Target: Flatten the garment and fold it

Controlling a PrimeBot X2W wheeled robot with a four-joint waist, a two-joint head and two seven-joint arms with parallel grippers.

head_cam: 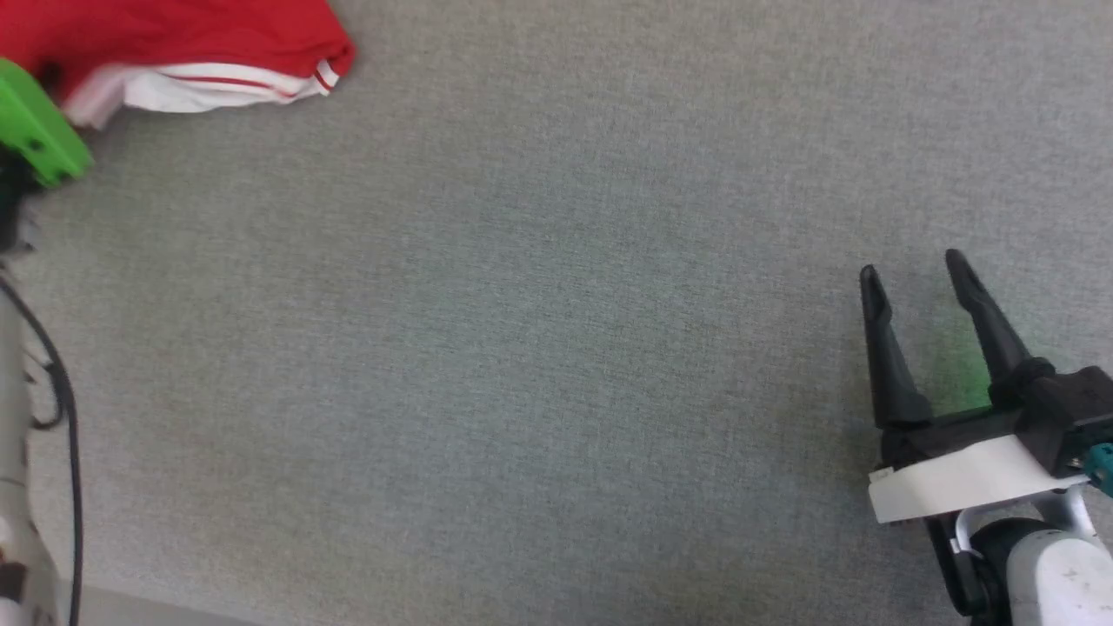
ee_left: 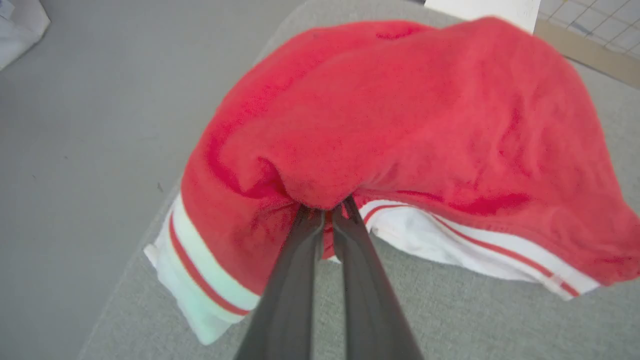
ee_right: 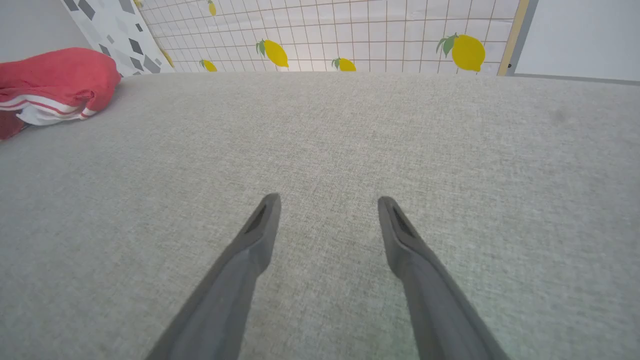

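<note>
The garment [head_cam: 174,43], red with white red-striped trim, lies bunched at the head view's top left corner. In the left wrist view the garment [ee_left: 425,115] bulges as a red mound, and my left gripper [ee_left: 327,210] is shut on a fold of its red cloth near the trim. The garment [ee_right: 50,80] also lies at the far left of the right wrist view. My right gripper [head_cam: 913,274] stands open at the lower right, well away from the cloth, with nothing between its fingers [ee_right: 260,225].
The grey fabric work surface [head_cam: 539,330] stretches between the two arms. A green part [head_cam: 35,130] of the left arm and a dark cable [head_cam: 61,391] run along the left edge. A lemon-patterned tiled wall [ee_right: 350,35] stands behind the surface.
</note>
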